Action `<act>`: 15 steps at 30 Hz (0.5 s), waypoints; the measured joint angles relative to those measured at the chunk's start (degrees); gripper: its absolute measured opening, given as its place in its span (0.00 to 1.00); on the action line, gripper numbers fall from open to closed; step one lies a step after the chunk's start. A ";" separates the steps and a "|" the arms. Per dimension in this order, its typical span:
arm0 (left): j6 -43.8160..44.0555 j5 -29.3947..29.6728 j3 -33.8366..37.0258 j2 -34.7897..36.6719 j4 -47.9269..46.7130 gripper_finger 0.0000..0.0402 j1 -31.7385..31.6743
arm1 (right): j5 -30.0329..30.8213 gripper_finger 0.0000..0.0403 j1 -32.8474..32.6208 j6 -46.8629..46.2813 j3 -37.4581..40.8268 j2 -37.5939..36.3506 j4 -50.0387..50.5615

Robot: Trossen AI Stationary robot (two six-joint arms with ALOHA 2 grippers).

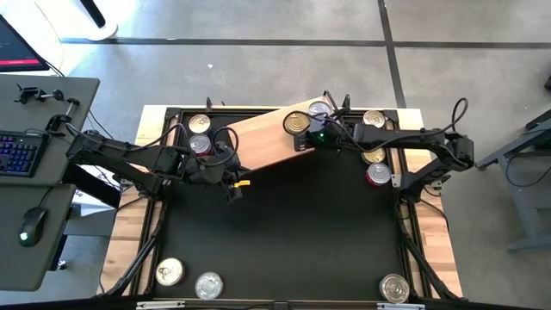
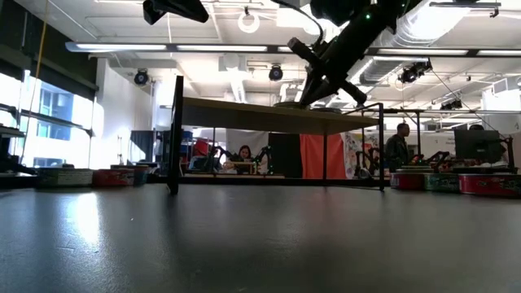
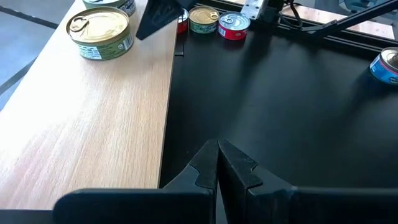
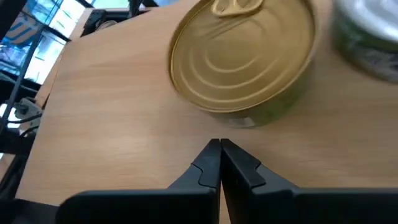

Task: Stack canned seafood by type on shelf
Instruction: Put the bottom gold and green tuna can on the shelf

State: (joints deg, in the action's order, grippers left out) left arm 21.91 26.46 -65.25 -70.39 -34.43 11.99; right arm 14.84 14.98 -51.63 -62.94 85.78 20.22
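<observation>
The black worktop fills the middle of the high view, with pale wooden strips along its sides. A desk with a keyboard and mouse stands at the left edge of that frame. In the low view, people sit in the room far behind the worktop.

The shelf, a plain light-brown wooden board on black metal legs, lies slanted in the upper middle of the high view. Two tins stand on its upper right end: a gold-lidded tin with a greenish label and pull tab, and a silver-lidded tin just beside it.

Other tins stand on the worktop: two at the upper left, three at the upper right, two of them with red sides, and three along the bottom edge.

The right claw hovers over the shelf just beside the gold-lidded tin, fingers pressed together on nothing. The left claw sits by the shelf's lower left edge, likewise closed and empty.
</observation>
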 joint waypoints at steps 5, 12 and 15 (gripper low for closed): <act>0.00 -0.03 0.00 0.00 0.00 0.00 0.00 | 1.68 0.00 -0.12 -0.97 0.00 1.24 -1.20; 0.00 -0.04 0.00 0.00 0.00 0.00 0.00 | 4.32 0.00 0.53 -0.95 0.00 1.24 -1.92; 0.00 -0.07 0.00 0.00 0.00 0.00 0.00 | 5.24 0.00 1.04 -0.90 0.00 1.24 -1.92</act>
State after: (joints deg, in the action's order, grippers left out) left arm 21.91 26.39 -65.25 -70.39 -34.44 11.99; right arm 20.09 16.02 -52.53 -62.94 87.02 18.31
